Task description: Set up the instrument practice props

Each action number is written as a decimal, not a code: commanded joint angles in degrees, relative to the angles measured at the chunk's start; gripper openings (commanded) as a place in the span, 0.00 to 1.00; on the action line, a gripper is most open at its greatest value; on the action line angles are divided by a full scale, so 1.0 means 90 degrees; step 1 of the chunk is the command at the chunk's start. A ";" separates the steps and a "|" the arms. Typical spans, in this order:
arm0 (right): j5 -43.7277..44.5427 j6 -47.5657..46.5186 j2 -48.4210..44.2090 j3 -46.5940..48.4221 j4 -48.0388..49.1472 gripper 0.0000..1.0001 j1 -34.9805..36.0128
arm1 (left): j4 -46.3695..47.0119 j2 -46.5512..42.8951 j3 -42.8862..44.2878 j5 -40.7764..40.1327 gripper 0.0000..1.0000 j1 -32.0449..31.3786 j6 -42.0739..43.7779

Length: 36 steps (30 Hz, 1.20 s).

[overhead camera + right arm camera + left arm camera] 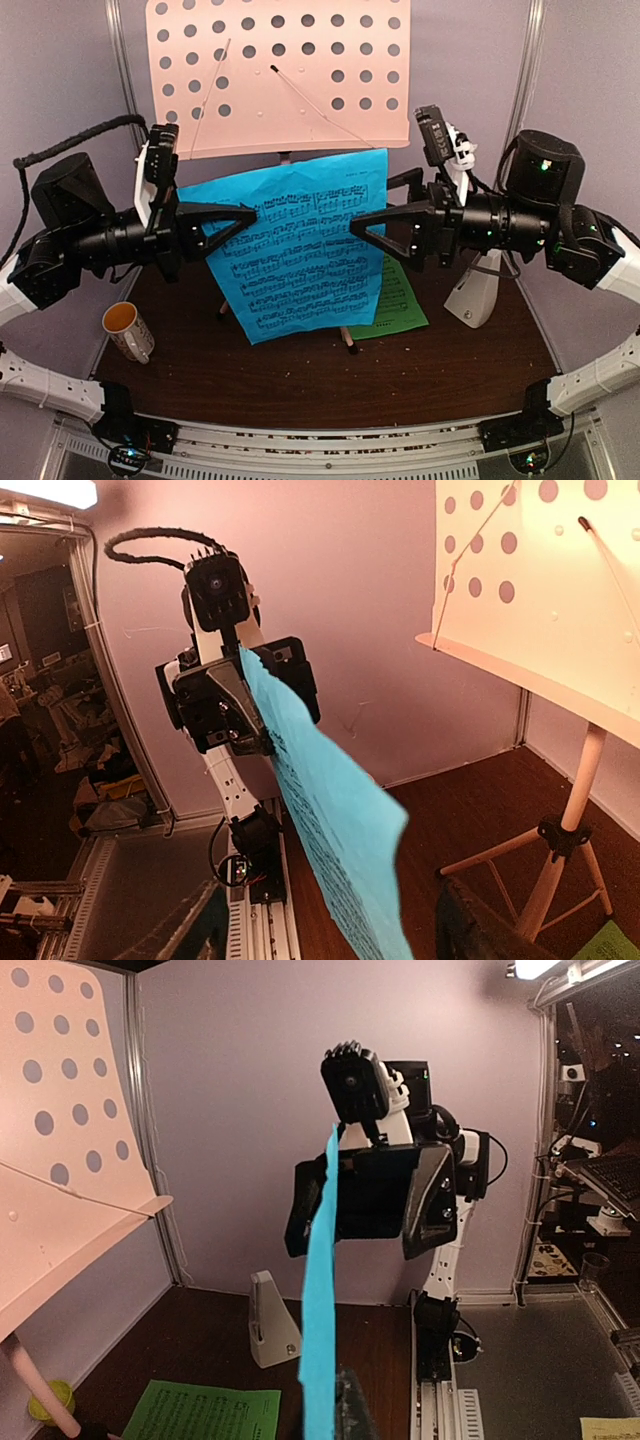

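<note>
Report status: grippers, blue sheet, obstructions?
Left gripper shut on blue sheet, left edge; right gripper open around right edge. Sheet held aloft before pink stand. Nothing seen between them.

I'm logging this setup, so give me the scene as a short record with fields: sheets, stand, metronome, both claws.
Music stand: upright at back, no sheet on it
Blue sheet: held in the air before the stand
Left claw: shut on blue sheet's left edge
Right claw: open at its right edge
Green sheet: flat on table, partly behind blue sheet
Metronome: standing on table, right side
</note>
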 commanded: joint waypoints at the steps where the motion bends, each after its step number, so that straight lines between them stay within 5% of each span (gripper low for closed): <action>1: 0.0718 -0.0763 0.0275 0.0485 -0.1079 0.65 0.0190 | -0.0370 0.0135 0.0486 0.0345 0.00 0.0093 -0.0118; 8: 0.0972 -0.1023 0.0327 0.0789 -0.1195 0.08 0.0431 | -0.0624 0.0366 0.0878 0.0431 0.00 0.0142 -0.0334; 9: 0.0969 -0.0980 0.0323 0.0843 -0.1178 0.01 0.0436 | -0.0616 0.0369 0.0891 0.0366 0.06 0.0145 -0.0355; 12: 0.0970 -0.0725 0.0287 0.1035 -0.1126 0.00 0.0437 | -0.0641 0.0269 0.0907 -0.0207 0.40 0.0144 -0.0376; 15: 0.1198 -0.0449 0.0205 0.1153 -0.1048 0.00 0.0430 | -0.0735 0.0024 0.0931 -0.1065 0.50 0.0140 -0.0268; 36: 0.1433 0.0391 0.0482 0.2346 -0.1382 0.00 -0.0525 | -0.1748 0.0489 0.2620 -0.4393 0.48 0.0175 0.1340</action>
